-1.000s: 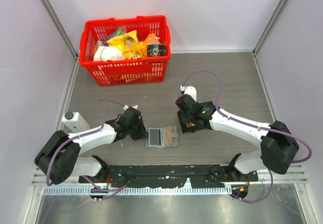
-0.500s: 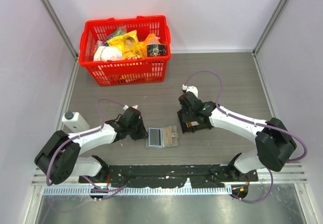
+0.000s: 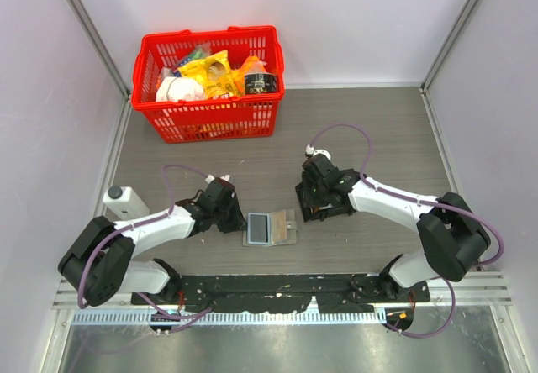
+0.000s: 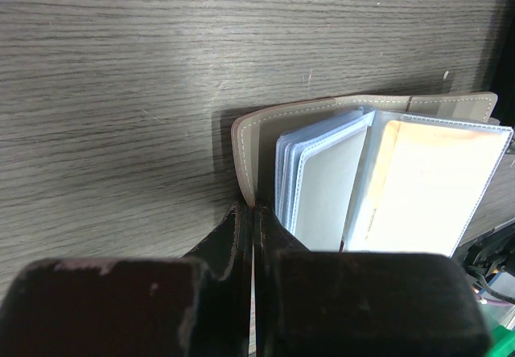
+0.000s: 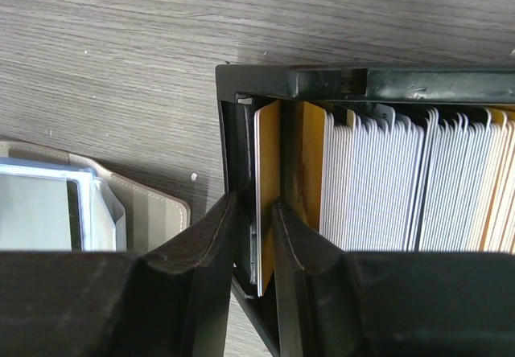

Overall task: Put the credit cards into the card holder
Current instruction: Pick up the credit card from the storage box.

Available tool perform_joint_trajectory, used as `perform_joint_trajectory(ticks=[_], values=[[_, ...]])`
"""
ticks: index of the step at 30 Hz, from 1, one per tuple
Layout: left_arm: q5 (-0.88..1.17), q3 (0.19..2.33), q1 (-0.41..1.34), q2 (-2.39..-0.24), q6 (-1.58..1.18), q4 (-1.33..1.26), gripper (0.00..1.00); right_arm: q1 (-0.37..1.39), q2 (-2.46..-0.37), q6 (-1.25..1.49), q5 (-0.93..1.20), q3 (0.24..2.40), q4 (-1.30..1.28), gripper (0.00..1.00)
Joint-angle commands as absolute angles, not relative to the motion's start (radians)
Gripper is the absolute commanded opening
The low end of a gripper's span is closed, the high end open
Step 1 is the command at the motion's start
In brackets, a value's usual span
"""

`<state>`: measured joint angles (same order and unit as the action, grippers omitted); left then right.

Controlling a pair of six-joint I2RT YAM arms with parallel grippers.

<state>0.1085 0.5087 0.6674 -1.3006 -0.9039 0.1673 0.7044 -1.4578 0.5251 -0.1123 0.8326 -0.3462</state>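
Seen from my remote station, a small white plastic box [image 3: 124, 198] with a dark round spot sits at the far left of the grey wood-grain bench [image 3: 378, 129]. Behind it stands a red plastic lattice basket [image 3: 210, 121], heaped with crinkled packets, one of them a glossy yellow packet [image 3: 214, 70].

The left gripper [image 3: 235, 220] [image 4: 253, 212] is clenched tight, its dark fingers pressed flat together on the lower left edge of the grey-beige stitched folding card holder [image 3: 271, 228] [image 4: 386, 180]. A thin pale strip shows between the fingers. The card holder lies open and flat on the bench between the two arms. Its soft cover is rounded at the corner, and its clear, blue-edged sleeves are fanned like pages. The right-hand sleeve glows cream and tan.

Just to the right, apart from the card holder, a black rectangular hard-walled tray [image 5: 362, 82] holds the credit cards [image 5: 378, 180]. They are thin, stiff plastic rectangles packed upright on edge, mostly white with a few tan-orange ones among them. The right gripper [image 3: 313, 209] [image 5: 255, 206] reaches down at the tray's left end. Its matt black fingers straddle the white-and-orange end card [image 5: 267, 156], which stands a little apart from the pack. The jaws are narrow around it, but I cannot tell whether they are actually pinching the card or only bracketing it.
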Motion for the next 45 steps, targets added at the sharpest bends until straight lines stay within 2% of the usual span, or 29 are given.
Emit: perform_joint_trajectory(ticks=[1,7,20,33,36,38,45], values=[[0.092,0.512,0.669,-1.333,-0.871,0.212,0.00,0.700,-1.459,0.554,-0.071,0.833,-0.298,0.33],[0.092,0.511,0.670,-1.335,-0.870,0.209,0.00,0.699,-1.463,0.557,-0.075,0.824,-0.278,0.40],[0.092,0.511,0.670,-1.333,-0.868,0.212,0.00,0.699,-1.425,0.548,-0.058,0.862,-0.310,0.30],[0.095,0.508,0.669,-1.335,-0.867,0.206,0.00,0.699,-1.404,0.551,-0.058,0.859,-0.311,0.28],[0.095,0.505,0.670,-1.338,-0.868,0.204,0.00,0.699,-1.407,0.548,-0.058,0.870,-0.327,0.30],[0.100,0.506,0.670,-1.341,-0.867,0.202,0.00,0.699,-1.411,0.546,-0.058,0.865,-0.324,0.34],[0.101,0.514,0.670,-1.344,-0.862,0.206,0.00,0.701,-1.433,0.548,-0.069,0.865,-0.327,0.36]])
